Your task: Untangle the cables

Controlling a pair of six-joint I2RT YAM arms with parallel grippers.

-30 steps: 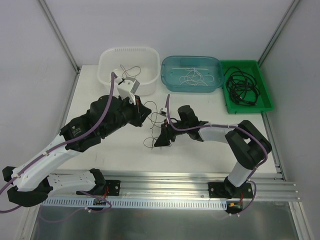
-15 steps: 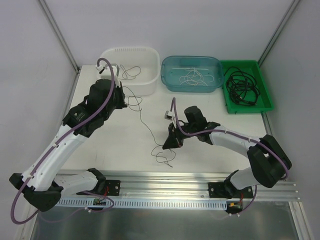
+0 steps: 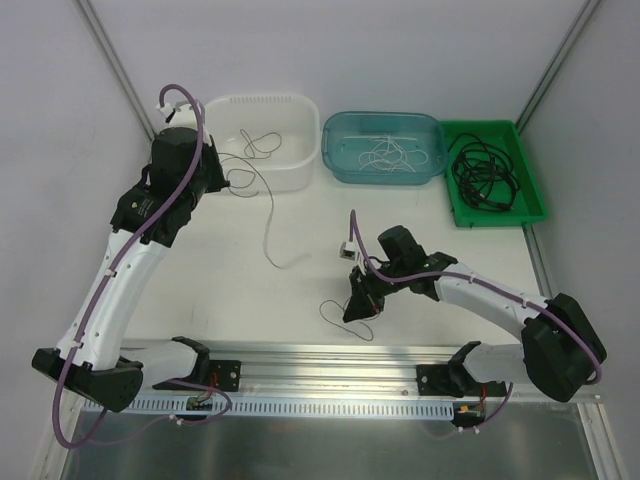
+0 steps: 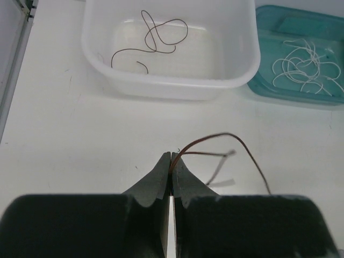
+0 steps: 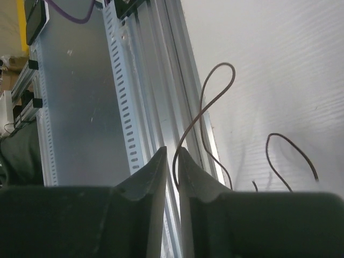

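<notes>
My left gripper (image 4: 171, 156) is shut on a thin brown cable (image 4: 215, 137) that arcs away to the right. From above, that gripper (image 3: 225, 175) hangs beside the white bin (image 3: 300, 150), and the cable (image 3: 268, 215) trails down onto the table. The right gripper (image 5: 171, 153) has its jaws a narrow gap apart. A second thin brown cable (image 5: 207, 102) runs through the gap, looping just short of the table's near edge. From above, this gripper (image 3: 357, 310) is low near the front, with its cable (image 3: 335, 315) curled just to its left.
The white bin (image 4: 166, 88) holds a loose dark cable (image 4: 161, 37). A teal bin (image 3: 383, 175) holds white cables (image 3: 385, 153). A green tray (image 3: 530, 200) holds a black cable (image 3: 482, 175). The aluminium rail (image 3: 330, 365) runs along the near edge.
The tangle has come apart. My left arm swung up and left to the white bin, drawing one cable out long. The right arm pulled toward the near edge, and its jaws narrowed.
</notes>
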